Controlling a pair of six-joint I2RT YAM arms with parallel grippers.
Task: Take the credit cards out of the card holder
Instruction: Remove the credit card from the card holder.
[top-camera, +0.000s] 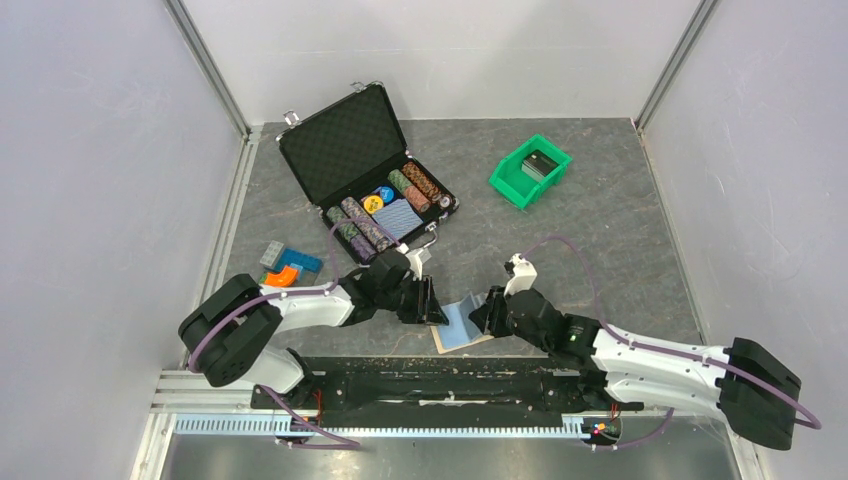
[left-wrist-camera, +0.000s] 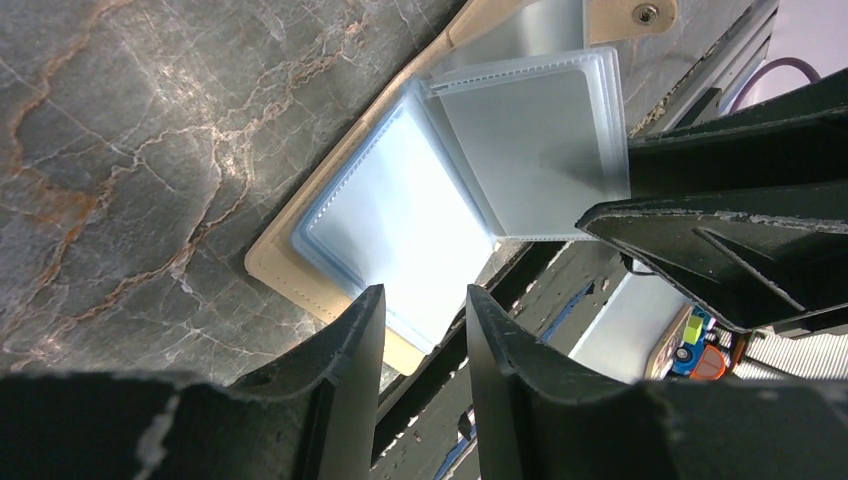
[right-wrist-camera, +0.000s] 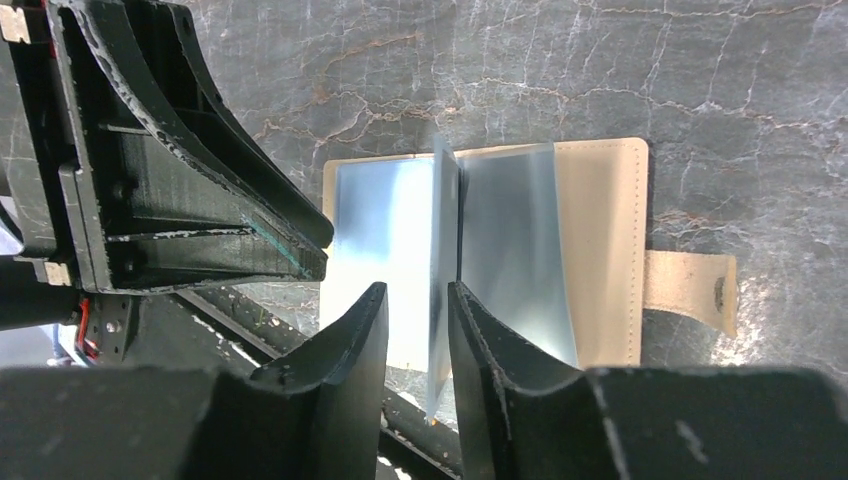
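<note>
I see the card holder (right-wrist-camera: 600, 250) in matt tan leather-like cover, its sleeves (left-wrist-camera: 400, 230) glossy translucent plastic, on a smooth, veined stone-look tabletop (left-wrist-camera: 150, 150).

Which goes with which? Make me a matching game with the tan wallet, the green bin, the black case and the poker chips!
Things:
1. card holder
2. green bin
3. black case
4. poker chips

Places or states:
A. its lid stands up
B. spread open between the left tool and the right tool
C. lying in rows inside the case
D. far right of the table, with something dark inside

Pairs: 1-B, 2-D, 3-A, 4-C
</note>
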